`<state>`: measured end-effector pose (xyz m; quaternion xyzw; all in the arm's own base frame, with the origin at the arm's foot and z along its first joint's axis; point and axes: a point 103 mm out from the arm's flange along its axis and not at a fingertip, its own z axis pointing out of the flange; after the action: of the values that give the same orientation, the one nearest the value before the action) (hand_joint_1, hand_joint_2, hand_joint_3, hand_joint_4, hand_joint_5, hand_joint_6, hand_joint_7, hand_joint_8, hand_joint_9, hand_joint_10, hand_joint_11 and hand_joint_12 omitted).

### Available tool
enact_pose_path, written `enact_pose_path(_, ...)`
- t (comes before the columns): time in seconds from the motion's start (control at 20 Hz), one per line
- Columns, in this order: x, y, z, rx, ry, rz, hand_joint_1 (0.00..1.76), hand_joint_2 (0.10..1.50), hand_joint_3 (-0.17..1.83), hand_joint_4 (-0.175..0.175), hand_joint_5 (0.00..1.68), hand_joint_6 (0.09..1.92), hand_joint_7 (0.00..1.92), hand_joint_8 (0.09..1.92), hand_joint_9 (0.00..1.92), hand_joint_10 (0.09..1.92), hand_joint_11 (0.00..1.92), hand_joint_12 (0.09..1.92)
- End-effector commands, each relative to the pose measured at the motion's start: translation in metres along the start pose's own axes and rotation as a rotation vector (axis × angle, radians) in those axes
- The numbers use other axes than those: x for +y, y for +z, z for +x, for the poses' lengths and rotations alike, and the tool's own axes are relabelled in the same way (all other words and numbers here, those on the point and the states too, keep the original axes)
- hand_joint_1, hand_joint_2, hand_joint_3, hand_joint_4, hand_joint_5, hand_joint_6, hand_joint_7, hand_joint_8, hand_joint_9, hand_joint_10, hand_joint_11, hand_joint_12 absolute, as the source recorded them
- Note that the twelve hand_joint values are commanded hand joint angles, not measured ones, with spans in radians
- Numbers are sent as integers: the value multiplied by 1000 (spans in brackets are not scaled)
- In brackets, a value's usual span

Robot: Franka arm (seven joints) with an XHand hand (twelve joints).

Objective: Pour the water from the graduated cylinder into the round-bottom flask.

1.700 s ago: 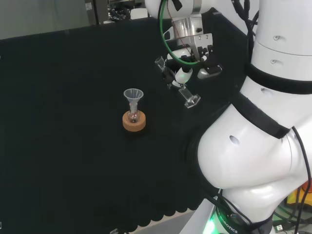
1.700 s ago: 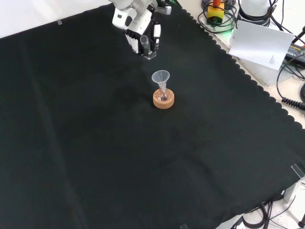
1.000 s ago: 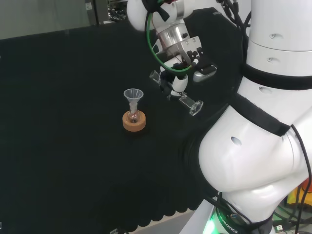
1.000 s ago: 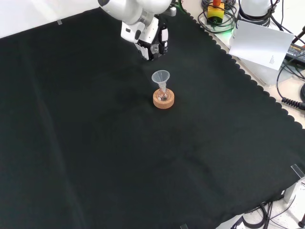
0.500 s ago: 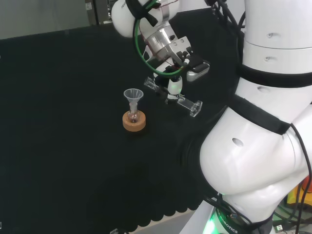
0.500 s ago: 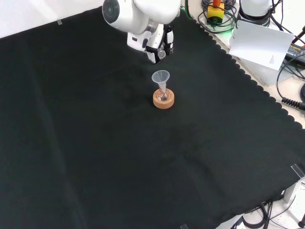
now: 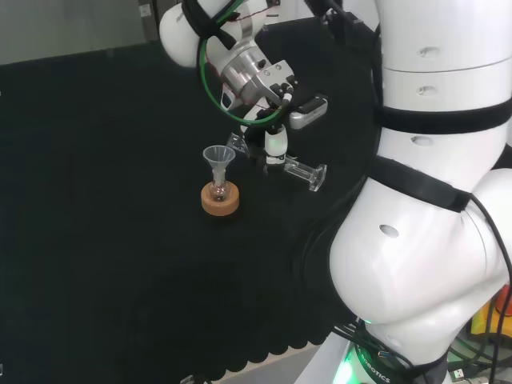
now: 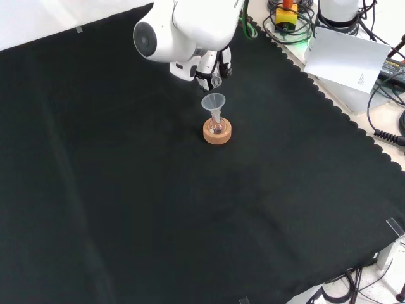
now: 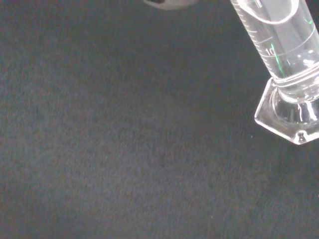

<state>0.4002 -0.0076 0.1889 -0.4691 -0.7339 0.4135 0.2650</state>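
Black cloth lies under the hand (image 7: 274, 144), whose fingers curl round the cylinder (image 7: 299, 170), now tipped nearly level with its mouth just beside the funnel (image 7: 218, 157) in the flask (image 7: 218, 191), closer than a moment ago.

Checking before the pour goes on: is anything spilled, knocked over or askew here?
Nothing stands out. The flask sits upright on its cork ring with the funnel in it. The hand holds the cylinder tilted near the funnel, as pouring needs. No spill shows.
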Motion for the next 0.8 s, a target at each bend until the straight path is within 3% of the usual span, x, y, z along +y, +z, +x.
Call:
enact_pose_path(0.05,-1,-8,5,-28,33,93,1242,1156,-2,-175,882,1126,920,1125,1371,106,1157,852)
enact_pose_path(0.8,-7,-18,12,-51,98,254,1243,1152,-1,-175,890,1115,928,1113,1383,102,1167,847)
